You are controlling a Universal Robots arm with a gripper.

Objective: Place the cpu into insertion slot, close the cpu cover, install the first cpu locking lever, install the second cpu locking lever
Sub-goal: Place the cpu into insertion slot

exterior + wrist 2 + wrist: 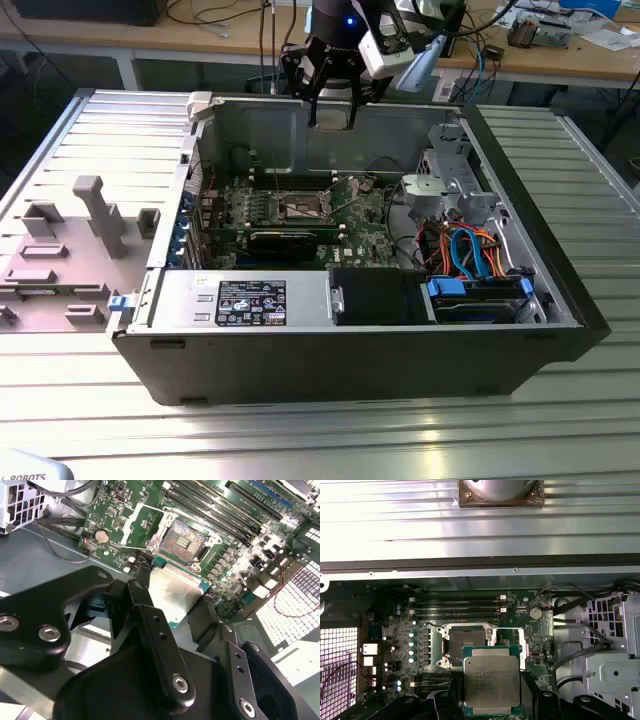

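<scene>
Exterior view takes in a ribbed silver metal tabletop [300,440] carrying a large dark open computer case [350,365], its interior exposed from above. At the exterior view's left a grey moulded plastic tray [70,250] sits just beside the case. A green motherboard [365,215] lies flat on the case floor, and the arm's black tool [333,112] hangs above the case near its back wall. In the second wrist view the cpu cover [131,522], a thin square silver-grey metal frame with a window cut-out, is swung open to one side of the socket. Beside it the insertion slot [184,539], a small square socket with a brownish-gold contact field and a dark rim, lies bare and unfilled. Both wrist views show the cpu [492,682], a small flat square chip with a silver-grey metal top, clamped by its opposite edges between the tool's black fingers [150,625]. It is held level, metal top towards the cameras, above the board and near the slot, not seated in it.
</scene>
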